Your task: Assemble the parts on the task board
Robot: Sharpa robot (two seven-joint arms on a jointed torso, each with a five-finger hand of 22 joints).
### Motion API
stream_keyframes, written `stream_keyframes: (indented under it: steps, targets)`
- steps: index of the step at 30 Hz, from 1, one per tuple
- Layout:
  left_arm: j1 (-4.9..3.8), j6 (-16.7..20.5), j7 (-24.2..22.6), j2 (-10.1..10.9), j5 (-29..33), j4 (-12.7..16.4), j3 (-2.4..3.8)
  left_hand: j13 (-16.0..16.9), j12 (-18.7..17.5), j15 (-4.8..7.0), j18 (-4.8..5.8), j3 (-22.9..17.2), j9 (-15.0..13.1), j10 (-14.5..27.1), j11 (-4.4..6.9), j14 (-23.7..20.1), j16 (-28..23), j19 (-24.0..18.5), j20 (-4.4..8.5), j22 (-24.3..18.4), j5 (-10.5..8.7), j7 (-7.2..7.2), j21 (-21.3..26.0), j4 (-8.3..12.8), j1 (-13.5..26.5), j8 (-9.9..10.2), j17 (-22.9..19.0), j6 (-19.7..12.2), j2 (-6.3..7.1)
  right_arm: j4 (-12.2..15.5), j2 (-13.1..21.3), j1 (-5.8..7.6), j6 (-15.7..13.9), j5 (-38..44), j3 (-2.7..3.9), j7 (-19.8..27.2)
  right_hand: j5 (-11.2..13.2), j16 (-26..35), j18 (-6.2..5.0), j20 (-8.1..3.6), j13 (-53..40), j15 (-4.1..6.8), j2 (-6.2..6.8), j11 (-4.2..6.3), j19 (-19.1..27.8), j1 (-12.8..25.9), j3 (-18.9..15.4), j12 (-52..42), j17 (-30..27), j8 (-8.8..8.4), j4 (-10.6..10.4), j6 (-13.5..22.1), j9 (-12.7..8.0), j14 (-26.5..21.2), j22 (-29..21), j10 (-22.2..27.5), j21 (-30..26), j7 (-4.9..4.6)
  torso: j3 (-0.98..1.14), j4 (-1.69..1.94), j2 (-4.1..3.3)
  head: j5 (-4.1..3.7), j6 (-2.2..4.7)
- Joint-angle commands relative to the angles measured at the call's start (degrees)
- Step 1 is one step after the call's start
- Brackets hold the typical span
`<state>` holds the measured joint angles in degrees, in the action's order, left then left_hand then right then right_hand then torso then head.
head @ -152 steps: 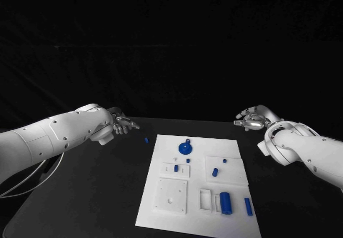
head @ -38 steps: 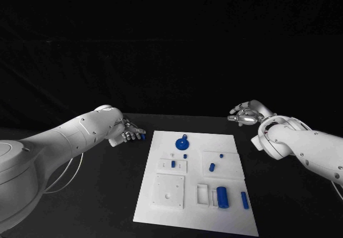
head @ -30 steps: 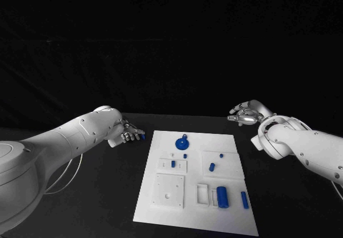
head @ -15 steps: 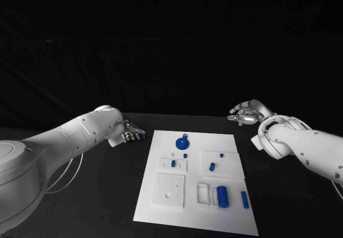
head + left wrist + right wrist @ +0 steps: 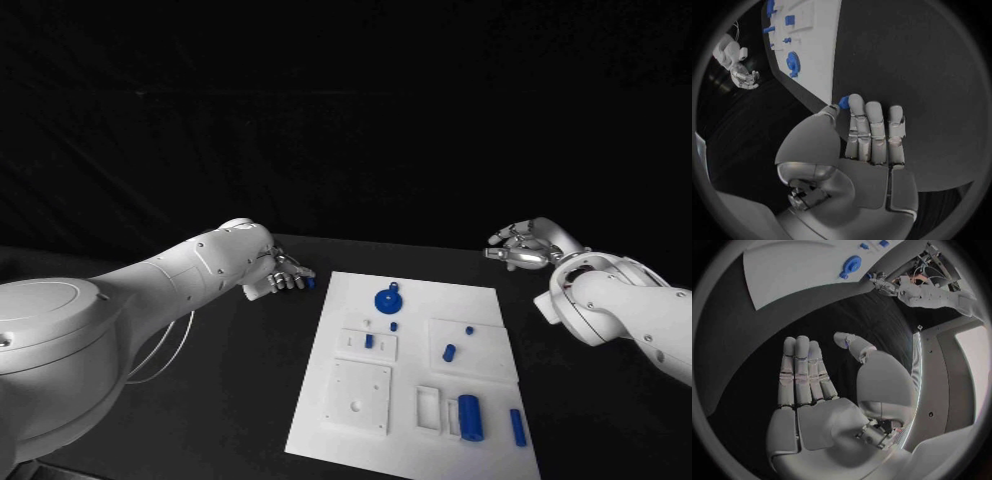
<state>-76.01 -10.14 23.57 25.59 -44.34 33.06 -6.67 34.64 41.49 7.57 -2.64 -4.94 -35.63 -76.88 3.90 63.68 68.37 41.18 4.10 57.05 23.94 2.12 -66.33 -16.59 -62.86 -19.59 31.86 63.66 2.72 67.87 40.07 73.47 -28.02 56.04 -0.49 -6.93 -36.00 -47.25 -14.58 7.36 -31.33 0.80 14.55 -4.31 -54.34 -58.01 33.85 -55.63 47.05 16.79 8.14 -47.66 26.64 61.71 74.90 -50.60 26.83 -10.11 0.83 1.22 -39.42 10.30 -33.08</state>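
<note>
The white task board (image 5: pixel 351 425) lies in the middle of the black table, also seen as the board (image 5: pixel 814 30) from the left wrist. My left hand (image 5: pixel 280 275) is low by the board's far left corner and pinches a small blue part (image 5: pixel 307 284) between thumb and a fingertip. The left wrist view shows that hand (image 5: pixel 870 145) and the part (image 5: pixel 843 102) at the fingertips just off the board's corner. My right hand (image 5: pixel 522 246) hovers beyond the board's far right corner. From its own wrist, that hand (image 5: pixel 811 390) has straight fingers with nothing in them.
On the board stand a blue gear-like part (image 5: pixel 388 298) at the far end, several small blue pegs such as one (image 5: pixel 449 352) in the middle, and a thick blue cylinder (image 5: pixel 469 411) and a slim rod (image 5: pixel 519 427) at the near right. Bare black table lies either side.
Since the oldest frame my left hand has come down onto the small blue part beside the board and closed on it. The last shift of the whole picture is camera motion.
</note>
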Motion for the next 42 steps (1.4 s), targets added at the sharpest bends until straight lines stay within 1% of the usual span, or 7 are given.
stream_keyframes:
  steps: [1,7,14,19,25,36,42]
  targets:
    - [-0.03,-0.7,-0.7,-0.2,0.4,0.0,0.05,0.1,0.4,0.16,-0.25,0.3,-0.1,-0.3,0.06,0.1,0.3,0.3,8.75,0.1,-0.27,0.06,-0.3,-0.1,0.5,-0.3,0.1,0.4,-0.01,0.1,0.0,-0.01,0.3,0.3,0.03,0.6,-0.3,0.2,-0.42,0.19,0.1,-0.06,-0.41,-0.03,0.0,-0.1,0.0,-0.3,0.0,-0.06,0.3,0.0,-0.1,-0.4,1.4,0.5,-0.2,-0.32,0.00,0.02,0.00,2.68,0.96]
    - [-0.03,-0.7,-0.8,-0.1,0.6,0.2,0.06,0.1,0.4,0.19,-0.26,0.3,-0.1,-0.4,0.06,0.2,0.3,0.4,8.79,0.1,-0.68,0.06,-0.3,-0.1,0.9,-0.3,0.1,0.4,0.07,0.1,0.0,-0.01,0.3,0.3,0.03,0.6,-0.3,0.2,-0.42,0.19,0.1,-0.06,-0.41,-0.03,0.0,-0.1,0.0,-0.3,0.0,-0.06,0.4,0.0,-0.1,-0.4,1.4,0.5,-0.2,-0.32,-0.04,0.00,0.01,4.52,1.49]
    - [-0.04,-0.9,-0.8,-0.3,0.6,0.2,0.07,0.0,0.5,0.26,-0.30,0.0,-0.2,-0.4,0.08,0.2,0.4,0.5,8.90,0.2,-2.21,0.04,-0.2,-0.1,1.2,-0.3,0.0,0.4,0.11,0.1,0.0,-0.01,0.3,0.4,0.03,0.6,-0.3,0.2,-0.42,0.19,0.1,-0.06,-0.42,-0.03,0.0,-0.1,0.0,-0.3,0.0,-0.06,0.4,0.0,-0.1,-0.4,1.4,0.5,-0.2,-0.32,-0.04,0.02,0.00,4.99,1.58]
    - [-0.03,-1.1,-0.9,-0.7,0.6,0.1,0.06,0.0,0.6,0.28,-0.30,0.0,-0.2,-0.4,0.08,0.2,0.4,0.5,8.93,0.3,-2.94,0.04,-0.2,-0.1,1.1,-0.3,0.0,0.4,0.06,0.1,-0.1,-0.01,0.3,0.4,0.03,0.6,-0.3,0.2,-0.42,0.19,0.1,-0.06,-0.42,-0.03,0.0,-0.1,0.0,-0.3,0.0,-0.07,0.4,0.0,-0.1,-0.4,1.4,0.5,-0.2,-0.32,-0.04,0.01,-0.01,4.99,1.25]
    - [-0.02,-0.8,-0.9,-0.7,0.6,0.0,0.06,0.0,0.6,0.29,-0.30,-0.1,-0.2,-0.4,0.08,0.2,0.5,0.5,8.95,0.3,-3.15,0.04,-0.2,-0.1,1.0,-0.3,0.0,0.4,0.05,0.1,0.0,-0.01,0.4,0.4,0.03,0.5,-0.3,0.2,-0.42,0.19,0.2,-0.06,-0.43,-0.03,0.0,-0.1,0.0,-0.3,0.0,-0.06,0.4,0.0,-0.1,-0.4,1.4,0.5,-0.2,-0.33,-0.08,-0.08,-0.07,5.02,1.19]
    - [-0.02,-1.0,-0.8,-1.1,0.6,-0.5,0.06,0.0,0.6,0.30,-0.29,0.0,-0.2,-0.4,0.07,0.2,0.5,0.6,8.96,0.3,-3.64,0.04,-0.2,-0.1,1.1,-0.2,0.0,0.4,0.00,0.3,0.0,-0.01,0.4,0.4,0.03,0.5,-0.3,0.2,-0.42,0.19,0.2,-0.06,-0.44,-0.03,0.0,-0.1,0.0,-0.3,0.0,-0.06,0.4,0.0,-0.1,-0.4,1.4,0.5,-0.1,-0.33,-0.04,-0.07,-0.07,4.74,0.99]
    - [0.02,-1.8,-0.9,-1.1,0.8,-1.0,0.06,0.0,0.6,0.33,-0.33,-0.2,-0.2,-0.4,0.09,0.2,0.5,0.6,9.01,0.4,-3.83,0.03,-0.2,0.0,0.7,-0.3,0.0,0.4,-0.47,0.3,0.1,0.00,0.4,0.4,0.03,0.5,-0.3,0.2,-0.42,0.19,0.2,-0.06,-0.44,-0.03,0.0,-0.1,0.0,-0.3,0.0,-0.06,0.4,0.0,-0.1,-0.4,1.4,0.5,-0.2,-0.32,-0.03,-0.10,-0.04,4.65,0.74]
